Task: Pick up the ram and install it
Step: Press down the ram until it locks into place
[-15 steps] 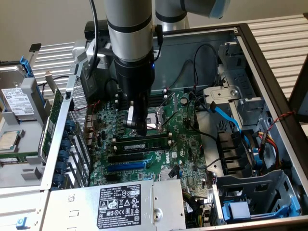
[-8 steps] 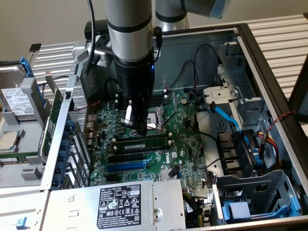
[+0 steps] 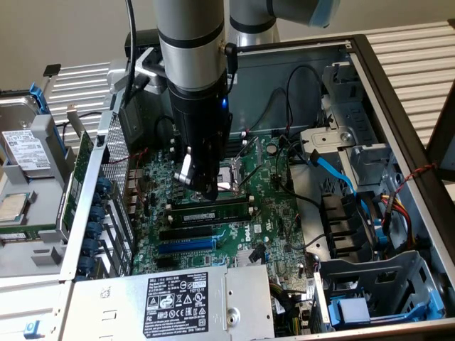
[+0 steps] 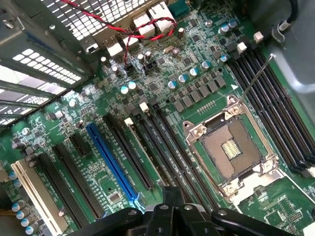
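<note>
One ram (image 3: 213, 210) seated under claw (image 3: 201, 186), wrist view reveals CPU socket (image 4: 232, 147)

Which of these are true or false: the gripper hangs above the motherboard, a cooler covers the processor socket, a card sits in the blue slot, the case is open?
1. The gripper hangs above the motherboard. True.
2. A cooler covers the processor socket. False: the socket is bare, its contacts exposed.
3. A card sits in the blue slot. False: it is empty.
4. The case is open. True.
</note>
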You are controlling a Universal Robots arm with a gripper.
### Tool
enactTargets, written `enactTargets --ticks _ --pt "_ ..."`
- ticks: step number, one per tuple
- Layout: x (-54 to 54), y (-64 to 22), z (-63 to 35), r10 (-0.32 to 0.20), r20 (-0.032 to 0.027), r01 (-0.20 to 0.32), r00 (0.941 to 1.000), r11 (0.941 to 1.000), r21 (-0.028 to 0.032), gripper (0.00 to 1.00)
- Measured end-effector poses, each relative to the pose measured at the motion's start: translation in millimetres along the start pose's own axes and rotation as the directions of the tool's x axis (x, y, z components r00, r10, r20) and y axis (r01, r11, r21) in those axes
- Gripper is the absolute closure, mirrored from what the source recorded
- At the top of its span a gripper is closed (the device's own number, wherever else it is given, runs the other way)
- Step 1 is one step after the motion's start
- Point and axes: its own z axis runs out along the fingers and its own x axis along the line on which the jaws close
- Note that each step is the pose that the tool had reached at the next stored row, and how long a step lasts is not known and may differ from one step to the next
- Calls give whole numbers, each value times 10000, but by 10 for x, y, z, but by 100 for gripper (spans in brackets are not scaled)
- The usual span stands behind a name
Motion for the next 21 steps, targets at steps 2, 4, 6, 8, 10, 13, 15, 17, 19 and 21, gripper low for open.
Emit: enactTargets --ticks 2,4,6,8,10,13,15,17,19,21 --pt "0 0 0 332 1 -332 9994 9994 8 90" --pt "0 0 0 659 3 -659 9978 9978 16 90" --pt "0 0 -1 985 5 -985 9951 9951 24 90" --pt "0 0 0 1316 7 -1316 9913 9913 31 90" --pt "0 0 0 1641 10 -1641 9864 9864 40 90" --pt "0 0 0 2136 16 -2136 9769 9769 50 90" --pt "0 0 0 2461 19 -2461 9692 9692 58 90" --pt "0 0 0 2783 22 -2783 9605 9605 65 90" --pt "0 0 0 3096 26 -3096 9509 9508 72 90" --pt "0 0 0 3408 30 -3408 9401 9401 79 90"
